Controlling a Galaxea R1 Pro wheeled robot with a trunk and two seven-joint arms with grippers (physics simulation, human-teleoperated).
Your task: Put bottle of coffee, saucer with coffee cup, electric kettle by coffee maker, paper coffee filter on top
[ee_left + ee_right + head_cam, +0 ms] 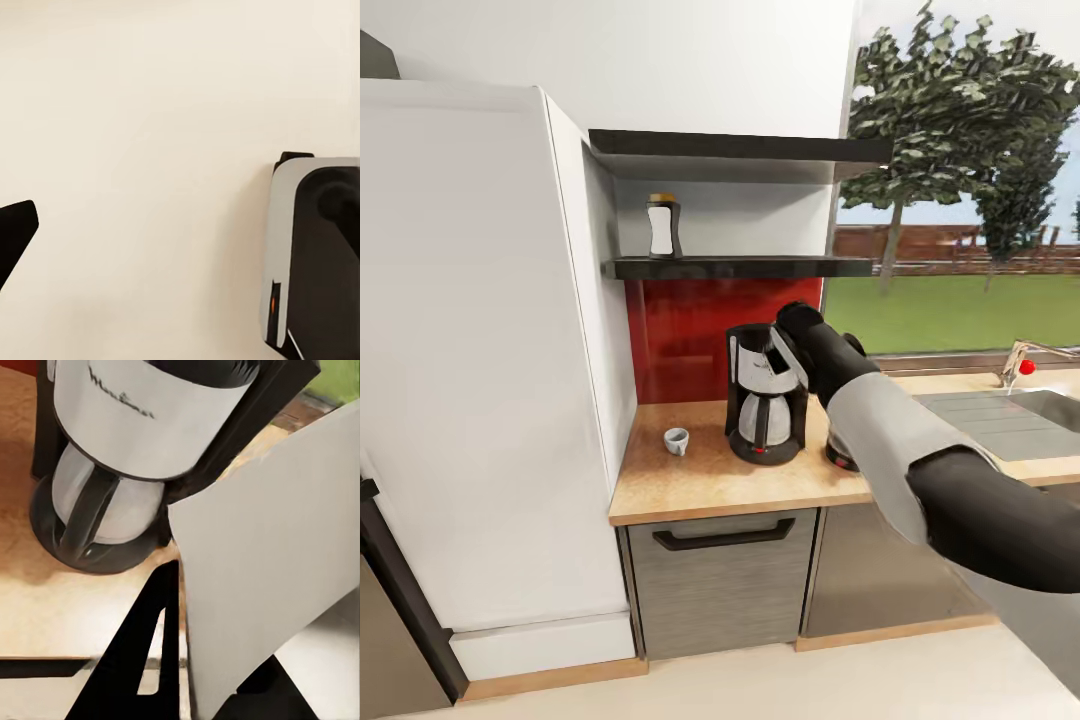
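The black and silver coffee maker (764,402) (142,427) stands on the wooden countertop (700,485) in front of a red backsplash. My right gripper (796,338) (182,607) is beside its top, shut on a white paper coffee filter (784,362) (277,547) that hangs against the maker's upper right side. A small grey coffee cup (676,440) rests on the counter to the maker's left. The bottle of coffee (662,226) stands on the dark shelf (760,267) above. A dark finger (15,232) of my left gripper hangs over pale floor.
A tall white cabinet (470,350) rises at the left of the counter. Right of the coffee maker, a dark round base with a red spot (841,459) is mostly hidden by my right arm. Farther right are a sink (1010,415) and faucet (1020,362) below a window.
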